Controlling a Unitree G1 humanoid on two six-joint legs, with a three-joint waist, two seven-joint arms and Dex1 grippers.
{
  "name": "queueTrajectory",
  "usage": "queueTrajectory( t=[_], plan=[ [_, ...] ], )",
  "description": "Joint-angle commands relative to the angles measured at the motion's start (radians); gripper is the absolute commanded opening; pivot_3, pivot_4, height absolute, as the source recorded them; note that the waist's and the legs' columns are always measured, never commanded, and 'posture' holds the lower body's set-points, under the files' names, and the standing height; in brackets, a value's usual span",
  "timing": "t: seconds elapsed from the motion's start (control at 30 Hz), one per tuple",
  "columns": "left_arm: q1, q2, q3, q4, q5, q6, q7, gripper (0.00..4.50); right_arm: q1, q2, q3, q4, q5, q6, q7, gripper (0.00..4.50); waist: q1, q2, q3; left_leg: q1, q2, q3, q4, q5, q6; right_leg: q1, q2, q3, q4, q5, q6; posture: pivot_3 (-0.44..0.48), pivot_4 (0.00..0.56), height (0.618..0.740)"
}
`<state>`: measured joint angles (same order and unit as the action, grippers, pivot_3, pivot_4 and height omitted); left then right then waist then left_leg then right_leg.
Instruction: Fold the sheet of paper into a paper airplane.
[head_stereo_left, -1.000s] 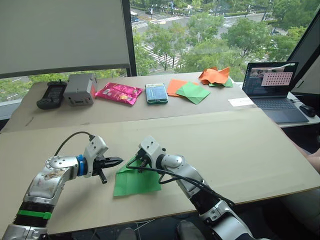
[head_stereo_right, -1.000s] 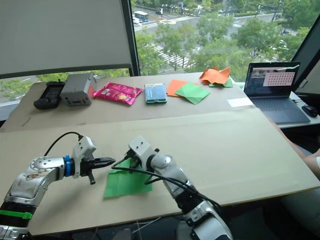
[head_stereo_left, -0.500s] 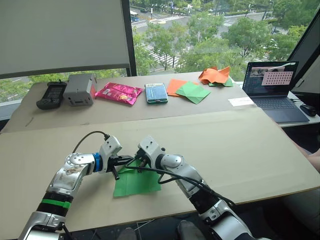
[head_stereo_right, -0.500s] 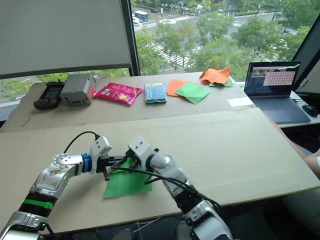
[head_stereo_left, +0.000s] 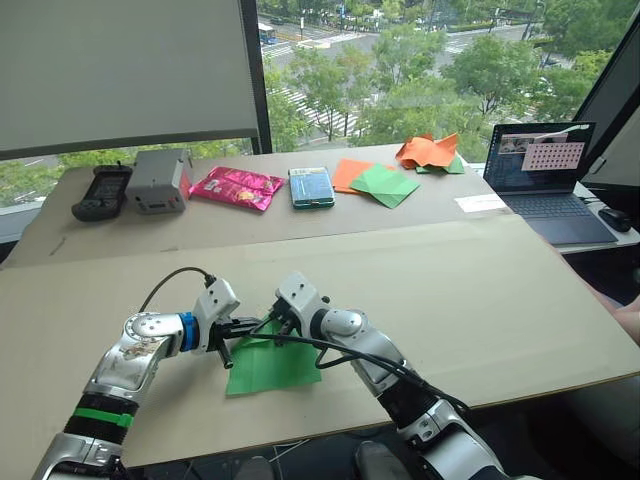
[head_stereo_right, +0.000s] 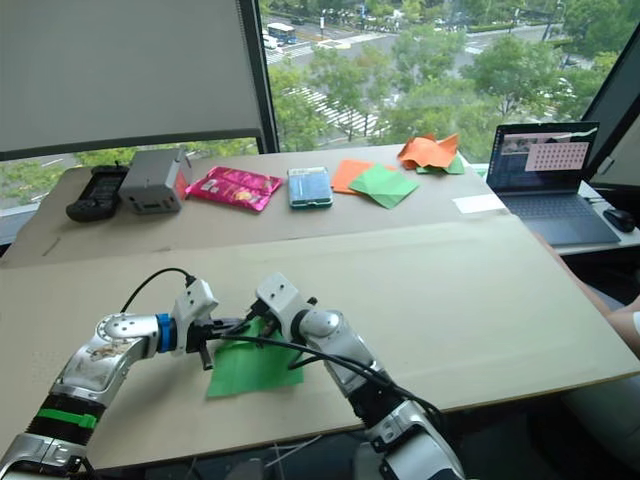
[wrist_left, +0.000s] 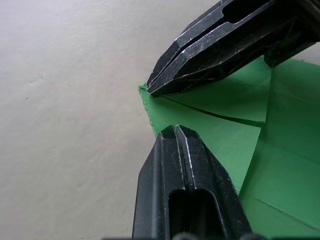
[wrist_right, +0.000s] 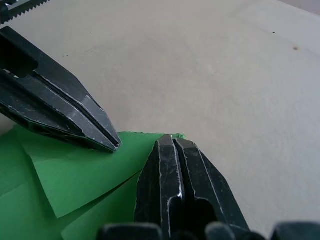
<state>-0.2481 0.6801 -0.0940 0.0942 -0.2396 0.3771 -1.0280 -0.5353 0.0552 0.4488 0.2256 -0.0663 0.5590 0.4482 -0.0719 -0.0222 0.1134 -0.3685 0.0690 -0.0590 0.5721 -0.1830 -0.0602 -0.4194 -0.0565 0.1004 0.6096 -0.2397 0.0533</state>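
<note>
The sheet of paper (head_stereo_left: 280, 365) is bright green and creased, and lies flat near the front edge of the tan table (head_stereo_left: 470, 300). Its far left corner is folded over into a triangular flap (wrist_left: 220, 102). My left gripper (head_stereo_left: 243, 328) comes in from the left, shut, with its tip resting on that flap (wrist_left: 175, 131). My right gripper (head_stereo_left: 273, 324) is also shut, and its tip (wrist_right: 170, 141) presses on the same corner, just apart from the left one. In the right wrist view the left gripper (wrist_right: 114, 145) lies on the flap beside it.
On the back table lie a black device (head_stereo_left: 102, 192), a grey box (head_stereo_left: 160, 178), a pink packet (head_stereo_left: 238, 186), a green packet (head_stereo_left: 312, 186), orange sheets (head_stereo_left: 352, 172), a plain green sheet (head_stereo_left: 385, 184) and crumpled orange paper (head_stereo_left: 428, 151). A laptop (head_stereo_left: 545, 175) stands far right.
My left gripper has moved right from beside the sheet onto its folded corner, next to the right gripper. The right gripper and the sheet have stayed put.
</note>
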Motion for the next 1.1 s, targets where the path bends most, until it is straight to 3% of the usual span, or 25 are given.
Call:
queueTrajectory(
  t=[0.03,0.67,1.1],
  plan=[
    [0.048,0.029,-0.003,0.013,0.014,0.029,-0.007,0.03,0.01,-0.001,0.003,0.007,-0.006,0.02,-0.001,0.0,0.0,0.001,0.0,0.0,0.0,0.0,0.0,0.0,0.0,0.0,0.0,0.0,0.0,0.0,0.0,0.0,0.15,0.725],
    [0.226,0.115,0.099,-0.096,-0.034,0.061,-0.01,0.03,0.014,0.0,0.01,0.003,-0.005,0.021,0.005,0.0,-0.006,0.004,0.002,0.0,0.0,0.0,0.0,-0.004,-0.006,-0.001,0.0,0.0,0.0,0.0,0.0,0.0,0.15,0.725],
    [0.101,0.134,0.169,-0.183,-0.175,0.122,-0.059,0.03,0.015,-0.009,0.01,0.003,-0.005,0.016,0.011,0.0,-0.001,0.0,0.005,-0.001,0.0,0.0,0.0,-0.004,-0.007,-0.002,-0.001,0.0,-0.001,0.0,0.0,0.0,0.15,0.725]
  ],
)
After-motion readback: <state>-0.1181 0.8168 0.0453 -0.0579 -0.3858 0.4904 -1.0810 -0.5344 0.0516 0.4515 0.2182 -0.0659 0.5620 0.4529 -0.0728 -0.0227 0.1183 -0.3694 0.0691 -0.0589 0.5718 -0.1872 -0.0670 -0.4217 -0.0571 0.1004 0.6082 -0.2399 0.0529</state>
